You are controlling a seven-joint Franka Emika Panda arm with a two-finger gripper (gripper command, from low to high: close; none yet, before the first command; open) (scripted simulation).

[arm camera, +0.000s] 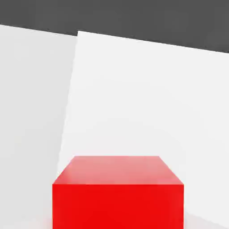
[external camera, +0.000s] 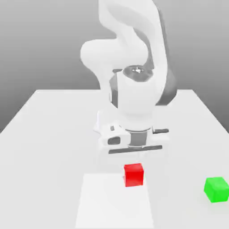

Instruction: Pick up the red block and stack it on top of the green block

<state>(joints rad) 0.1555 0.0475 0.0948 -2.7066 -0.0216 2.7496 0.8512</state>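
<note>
Sim render, one Panda arm (external camera: pixel 134 53), two views.

Exterior view: the white arm bends down over the middle of the white table (external camera: pixel 49 129). Its hand (external camera: pixel 134 136) sits low above the surface, wrist flange on top, and the bulk of the hand hides whatever lies under it. Fingers barely show in either view, but the jaws stand apart, with the red block between them.

Red block (external camera: pixel 134 174): up off the table, just in front of and below the hand, toward the camera. It reads as separate from the hand body; contact with the fingers cannot be judged. It appears at the upper edge of a slightly brighter rectangular patch (external camera: pixel 114 201) on the tabletop.

Green block (external camera: pixel 217 189): flat on the table, well apart from the red block, toward the exterior view's right and a little nearer the camera. Nothing touches it, nothing sits on it.

Hand view: the red block (arm camera: pixel 117 192) fills the near part of the picture, top face and one side face visible, square to the camera. Beyond it the brighter patch (arm camera: pixel 147 98) runs off to the table edge, dark background behind.

Red block lifted; stack not made.
</note>
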